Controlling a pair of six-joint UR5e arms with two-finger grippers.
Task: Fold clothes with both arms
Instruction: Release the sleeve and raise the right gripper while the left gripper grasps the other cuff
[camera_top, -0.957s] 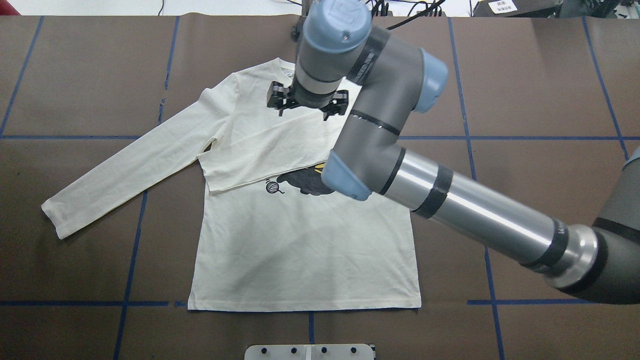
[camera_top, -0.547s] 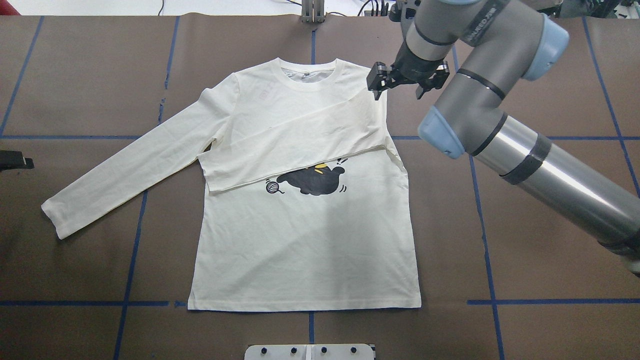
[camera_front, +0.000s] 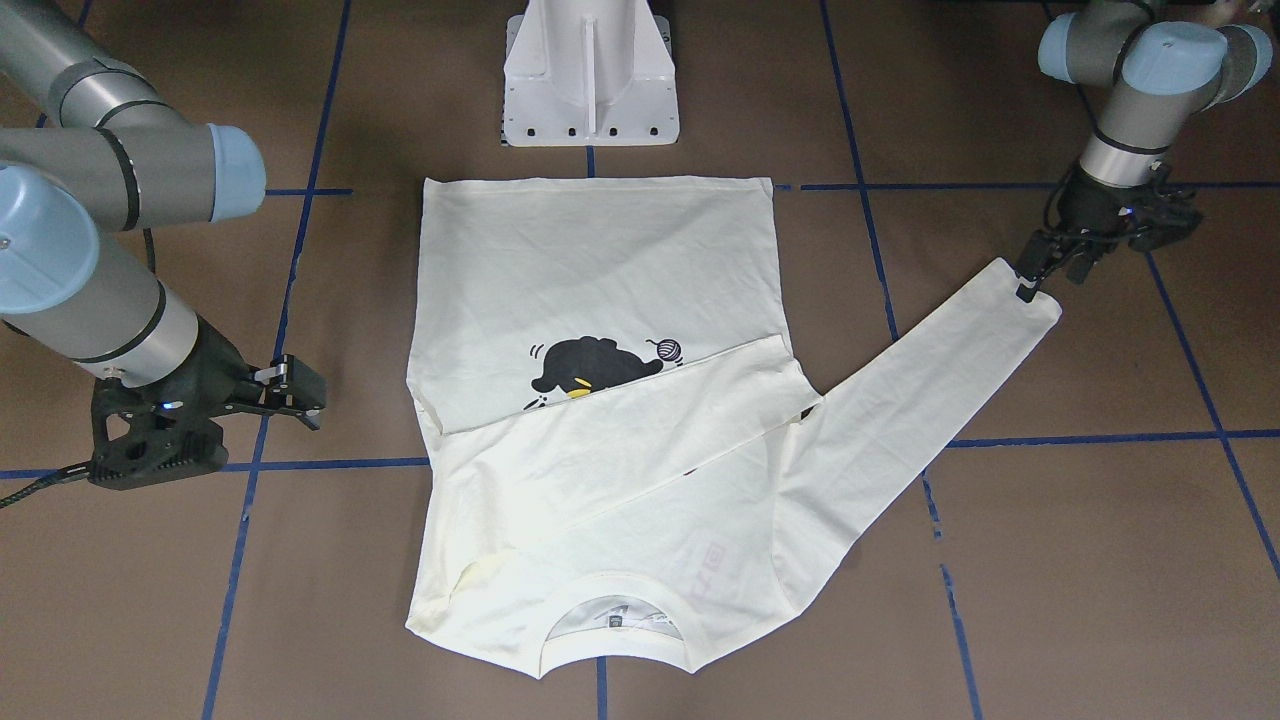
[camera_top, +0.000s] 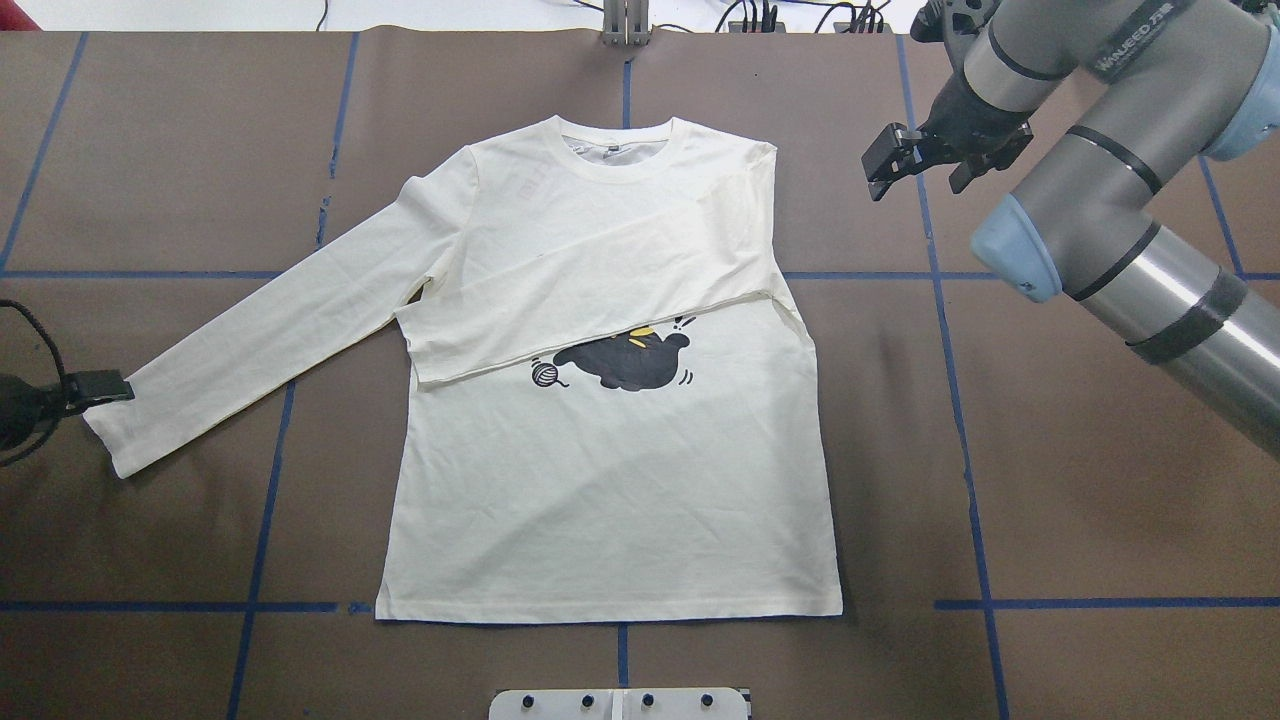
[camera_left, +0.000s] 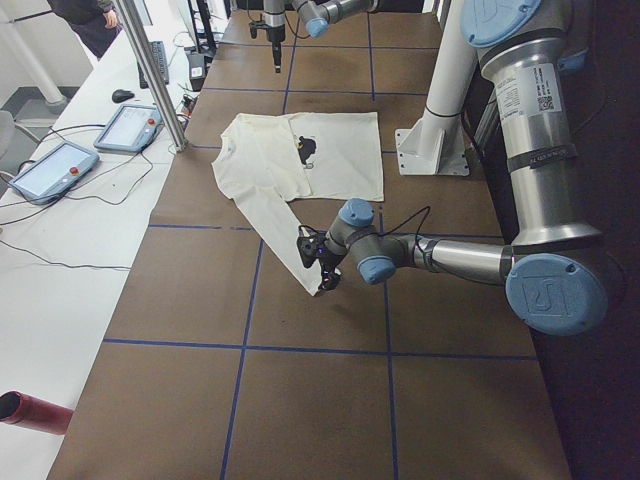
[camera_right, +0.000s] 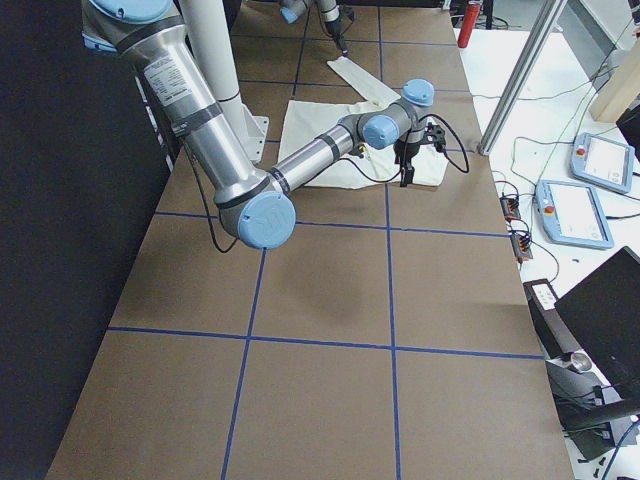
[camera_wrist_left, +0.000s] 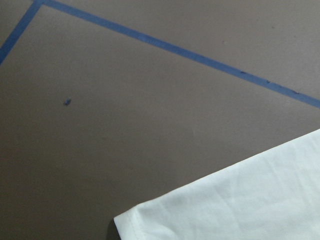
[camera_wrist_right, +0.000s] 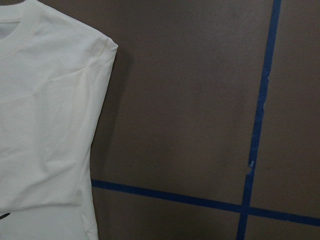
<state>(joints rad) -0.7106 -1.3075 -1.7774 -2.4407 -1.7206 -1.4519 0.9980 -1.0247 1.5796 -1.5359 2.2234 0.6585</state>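
Observation:
The cream shirt (camera_top: 600, 500) lies flat, print side up, with a black cat (camera_top: 625, 362) showing. One sleeve (camera_top: 600, 290) is folded across the chest. The other sleeve (camera_top: 250, 340) stretches out to the overhead view's left. My left gripper (camera_top: 95, 390) (camera_front: 1040, 275) hangs at that sleeve's cuff (camera_front: 1020, 310) and looks open; the left wrist view shows only the cuff corner (camera_wrist_left: 240, 205). My right gripper (camera_top: 925, 165) (camera_front: 295, 392) is open and holds nothing, over bare table beside the shirt's shoulder (camera_wrist_right: 50, 100).
Blue tape lines (camera_top: 950, 300) cross the brown table. The white pedestal base (camera_front: 590, 70) stands beyond the hem. A metal post (camera_left: 150, 70), tablets (camera_left: 125, 125) and cables sit on the side bench. A person (camera_left: 90, 20) stands at the far end.
My right arm swung from over the collar to the right, off the shirt, gripper still open. My left gripper came in from the overhead view's left edge to the outstretched sleeve's cuff.

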